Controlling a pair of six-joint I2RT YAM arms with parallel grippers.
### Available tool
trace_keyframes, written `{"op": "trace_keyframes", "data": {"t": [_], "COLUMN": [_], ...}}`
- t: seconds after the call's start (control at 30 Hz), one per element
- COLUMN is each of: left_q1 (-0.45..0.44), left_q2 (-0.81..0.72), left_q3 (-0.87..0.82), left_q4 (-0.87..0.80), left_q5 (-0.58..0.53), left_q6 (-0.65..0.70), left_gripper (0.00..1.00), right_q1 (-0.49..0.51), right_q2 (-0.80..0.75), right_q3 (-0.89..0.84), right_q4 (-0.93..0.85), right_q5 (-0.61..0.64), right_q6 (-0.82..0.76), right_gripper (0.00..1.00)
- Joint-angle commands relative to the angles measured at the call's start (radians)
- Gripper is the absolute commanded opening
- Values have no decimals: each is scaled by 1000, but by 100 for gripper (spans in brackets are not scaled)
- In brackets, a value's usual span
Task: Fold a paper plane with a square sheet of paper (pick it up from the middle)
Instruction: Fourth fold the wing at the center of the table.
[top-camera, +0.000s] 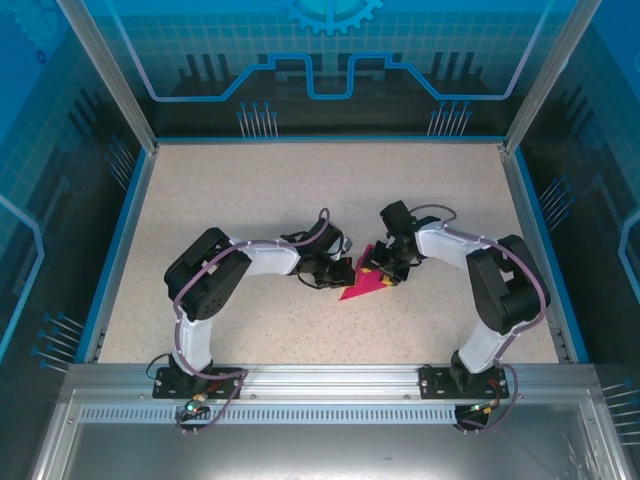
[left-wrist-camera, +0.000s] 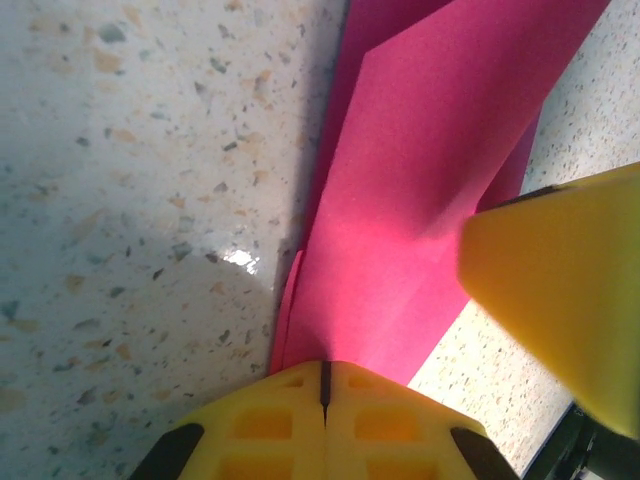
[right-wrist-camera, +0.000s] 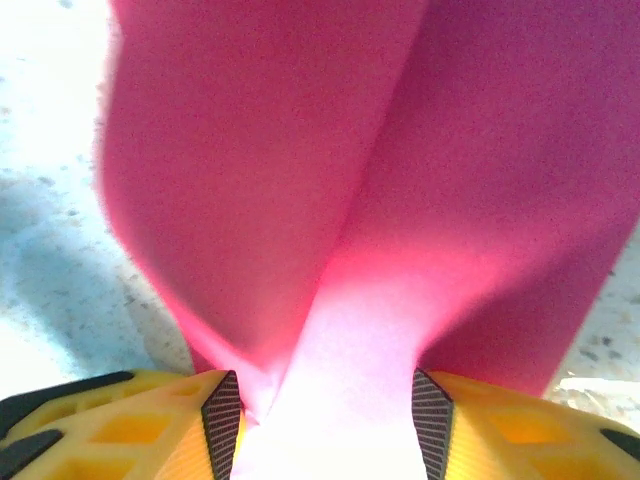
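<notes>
Tightly closed, the left gripper (left-wrist-camera: 325, 385) clamps the pointed magenta-pink folded paper plane (left-wrist-camera: 420, 200); the right gripper (right-wrist-camera: 327, 408) stands half open, paper between its pads.

On the counter (top-camera: 200, 190), the far half and the left margin are left open for passage. The near middle is blocked by the left arm (top-camera: 250, 262) and right arm (top-camera: 470, 255), met over the paper (top-camera: 362, 287). The far, left and right edges are closed off by a blue rim (top-camera: 122, 230).
</notes>
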Motion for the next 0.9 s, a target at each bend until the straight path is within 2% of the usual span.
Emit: {"op": "trace_keyframes", "data": {"t": [0.0, 0.13, 0.23, 0.3, 0.47, 0.7, 0.87], "left_q1": [3, -1, -3, -5, -10, -13, -14], "left_q2": [37, 36, 39, 41, 46, 52, 55], "left_q3": [-19, -14, -7, -1, 11, 14, 14], "left_q4": [-174, -174, -178, -177, -186, -194, -210], "left_q5": [-101, -102, -99, -94, -94, -97, -103], "left_q6": [28, 30, 38, 47, 63, 61, 60], "left_gripper": [4, 4, 3, 3, 3, 2, 1], "right_q1": [-4, -9, -9, -5, 33, 77, 57], "right_q2": [-125, -210, -225, -211, -112, 16, 47], "right_q3": [-16, -54, -83, -123, -95, -21, -55], "right_q4": [-7, 35, 101, 161, 206, 221, 238], "right_q5": [32, 39, 1, -46, -90, -77, -46], "right_q6": [-72, -136, -175, -194, -220, -215, -225], "right_gripper": [52, 48, 36, 27, 14, 8, 6]}}
